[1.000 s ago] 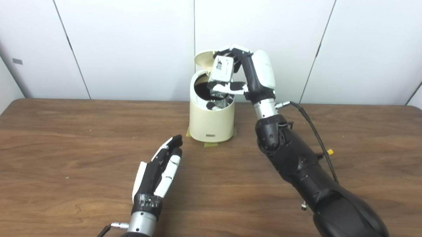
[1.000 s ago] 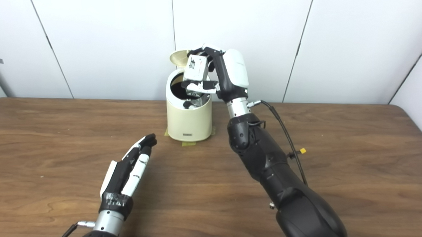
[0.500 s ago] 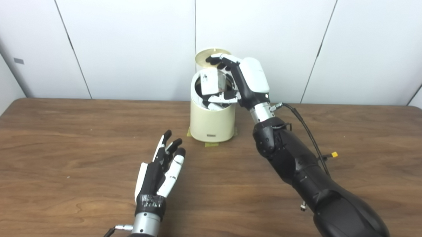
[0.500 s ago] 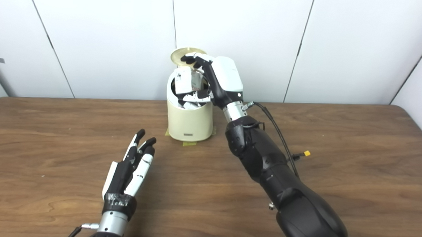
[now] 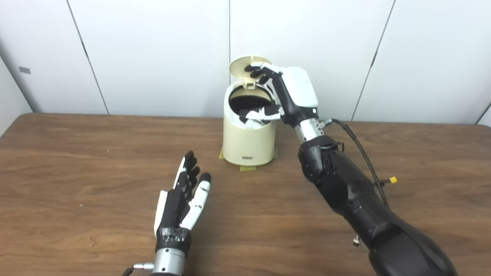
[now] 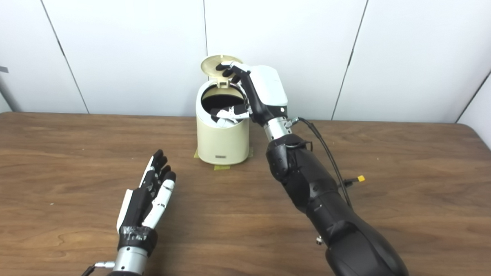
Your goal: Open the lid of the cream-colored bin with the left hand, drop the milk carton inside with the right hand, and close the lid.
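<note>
At upper centre the right hand [image 5: 283, 96] hangs half closed and empty over the cream-colored bin [image 5: 248, 140]; its light hinged lid [image 5: 248, 65] should tip shut from the rim. The left hand [image 5: 182, 201] rests open.

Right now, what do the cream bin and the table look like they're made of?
The cream-colored bin looks like smooth plastic or painted metal, going by its even matte colour; I can't tell which. Its lid matches. The table shows brown wood grain with a soft sheen, probably wood or wood-look laminate.
</note>
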Available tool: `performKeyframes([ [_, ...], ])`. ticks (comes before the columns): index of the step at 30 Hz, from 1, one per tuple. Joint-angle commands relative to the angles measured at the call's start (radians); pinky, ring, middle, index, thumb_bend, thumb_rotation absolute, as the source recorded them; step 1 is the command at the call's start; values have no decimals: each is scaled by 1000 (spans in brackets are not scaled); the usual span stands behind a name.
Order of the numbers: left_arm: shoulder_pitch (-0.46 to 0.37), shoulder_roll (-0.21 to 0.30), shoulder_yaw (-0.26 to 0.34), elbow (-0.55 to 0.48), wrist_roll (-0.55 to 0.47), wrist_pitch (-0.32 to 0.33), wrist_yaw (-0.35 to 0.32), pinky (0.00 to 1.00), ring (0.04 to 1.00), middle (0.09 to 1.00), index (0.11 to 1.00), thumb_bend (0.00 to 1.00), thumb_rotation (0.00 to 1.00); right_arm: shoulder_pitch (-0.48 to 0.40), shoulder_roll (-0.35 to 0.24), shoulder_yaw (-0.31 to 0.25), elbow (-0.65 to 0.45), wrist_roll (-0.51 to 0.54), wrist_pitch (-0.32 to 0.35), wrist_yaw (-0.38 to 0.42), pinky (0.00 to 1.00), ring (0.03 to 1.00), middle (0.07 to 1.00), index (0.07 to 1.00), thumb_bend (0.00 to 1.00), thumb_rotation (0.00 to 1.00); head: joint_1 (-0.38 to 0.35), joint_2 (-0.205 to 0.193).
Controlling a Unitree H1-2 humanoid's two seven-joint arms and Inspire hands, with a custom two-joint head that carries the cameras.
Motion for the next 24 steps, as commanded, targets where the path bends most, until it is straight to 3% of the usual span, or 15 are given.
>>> performKeyframes([
  [1,-20,-4,-4,-19,4,-31,0,1000,973,977,1000,335,546,-22,-15,-33,-54,45,-71,-21,380,427,481,553,561,21,1,0],
  [7,-26,-1,3,-23,7,-11,4,1000,965,949,1000,346,574,53,-19,-83,-179,133,-80,27,350,416,494,504,521,0,-1,0],
  [12,-30,3,18,-17,4,-16,8,1000,963,940,1000,344,569,207,37,-190,-500,303,136,194,335,411,489,502,521,0,-2,-4],
  [17,-41,18,35,-8,-12,-26,-1,1000,960,948,1000,333,586,327,65,-255,-737,387,313,296,315,393,485,515,519,0,-17,-8],
  [20,-55,27,50,-7,-40,-21,-10,1000,967,954,1000,323,537,396,65,-284,-825,422,365,337,326,397,475,519,519,0,-19,-13],
  [24,-82,49,60,-26,-32,20,-10,985,961,955,1000,314,551,478,67,-317,-880,451,372,363,360,417,486,503,521,0,-18,-16],
])
